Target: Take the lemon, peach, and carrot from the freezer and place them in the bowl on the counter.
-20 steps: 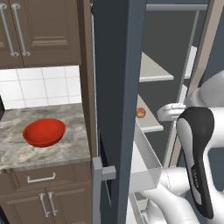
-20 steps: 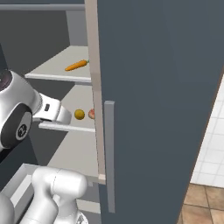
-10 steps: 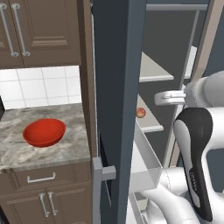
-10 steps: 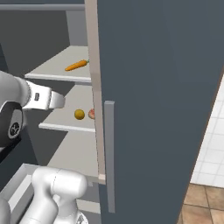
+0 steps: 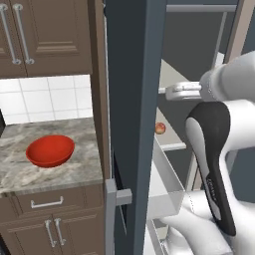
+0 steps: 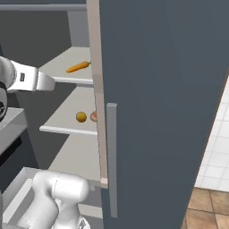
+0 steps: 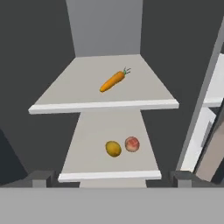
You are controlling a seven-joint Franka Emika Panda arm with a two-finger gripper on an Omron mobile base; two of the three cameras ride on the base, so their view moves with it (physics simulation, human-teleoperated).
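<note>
The gripper point(image 7: 112, 177) hangs in front of the open freezer point(image 6: 165, 89), jaws spread as wide as they go and holding nothing, its two dark fingertips point(image 7: 41, 177) framing the shelves ahead. Further from it is the lower shelf point(image 7: 109, 175), and there, towards the front edge, sit the lemon point(image 7: 113, 148) and the peach point(image 7: 132, 144), side by side and all but touching, lemon on the left in the hand view. One level up, nearer the gripper, the carrot point(image 7: 113, 81) lies flat on the upper shelf point(image 7: 105, 105), at a slant with its green top pointing into the freezer. Out to the left of the freezer, on the counter point(image 5: 60, 174), waits the red bowl point(image 5: 50, 150), with nothing in it that I can see.

So it looks like the reach in for the first pick. The carrot is the closer catch, and the fruits crowd each other, so the fingers want to drop either side of one fruit from the outside, not wedge between the pair and send the other rolling off the front edge. Coming in under the upper shelf's lip needs care too. For the carrot, I'd turn the wrist so the jaws close across its width.
</note>
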